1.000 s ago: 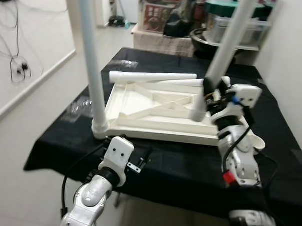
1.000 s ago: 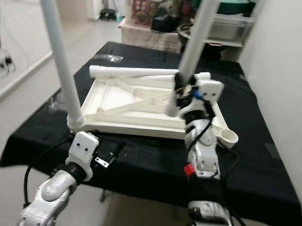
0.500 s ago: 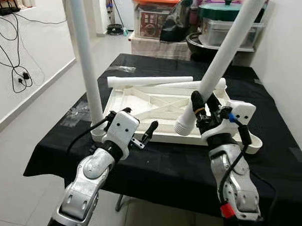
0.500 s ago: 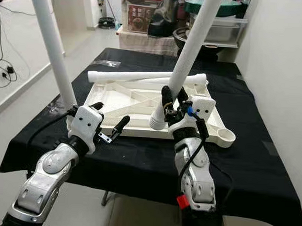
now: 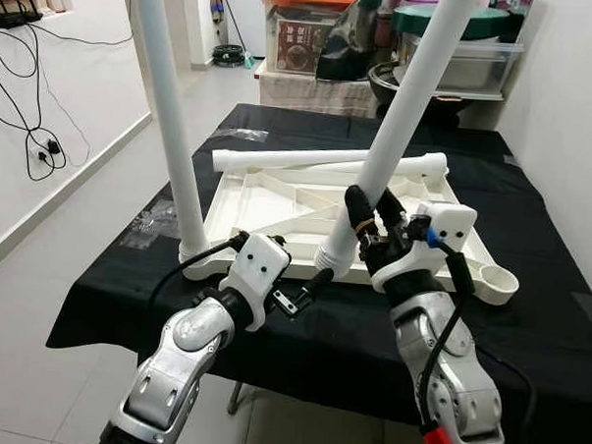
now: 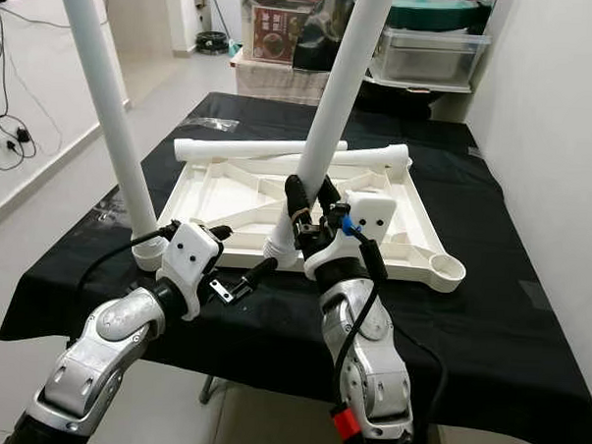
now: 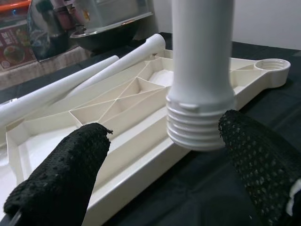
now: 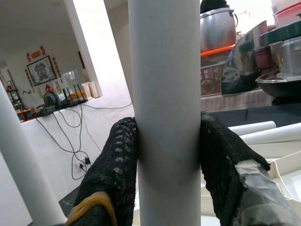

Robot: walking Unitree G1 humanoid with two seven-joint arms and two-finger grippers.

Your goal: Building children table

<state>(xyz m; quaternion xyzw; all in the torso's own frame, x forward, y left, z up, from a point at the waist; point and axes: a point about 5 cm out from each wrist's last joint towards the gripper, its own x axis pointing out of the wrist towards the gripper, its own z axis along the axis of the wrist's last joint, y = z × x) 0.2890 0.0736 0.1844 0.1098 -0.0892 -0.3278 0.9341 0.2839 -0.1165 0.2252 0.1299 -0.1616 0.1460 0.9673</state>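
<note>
A white plastic tabletop [image 5: 277,197] lies upside down on the black-clothed table [image 5: 537,321]. One white leg [image 5: 172,128] stands upright, fixed in the tabletop's near left corner. Two more legs [image 5: 299,160] lie along its far edge. My right gripper [image 5: 368,220] is shut on a fourth leg [image 5: 404,109], holding it tilted with its threaded end [image 7: 200,127] hovering just above the tabletop's near edge. My left gripper [image 7: 162,126] is open, its fingers [image 7: 66,179] on either side of that threaded end without touching it. An empty round socket [image 5: 497,282] sits at the near right corner.
Behind the table stands a low shelf with boxes, a lidded tub [image 5: 461,52] and a metal pot. A white wall runs close along the right side. Cables [image 5: 39,147] hang on the left wall. Clear tape is stuck on the cloth left of the tabletop.
My left gripper has risen a little and moved right to the leg's threaded end. My right gripper has carried the leg leftward and nearer the front edge.
</note>
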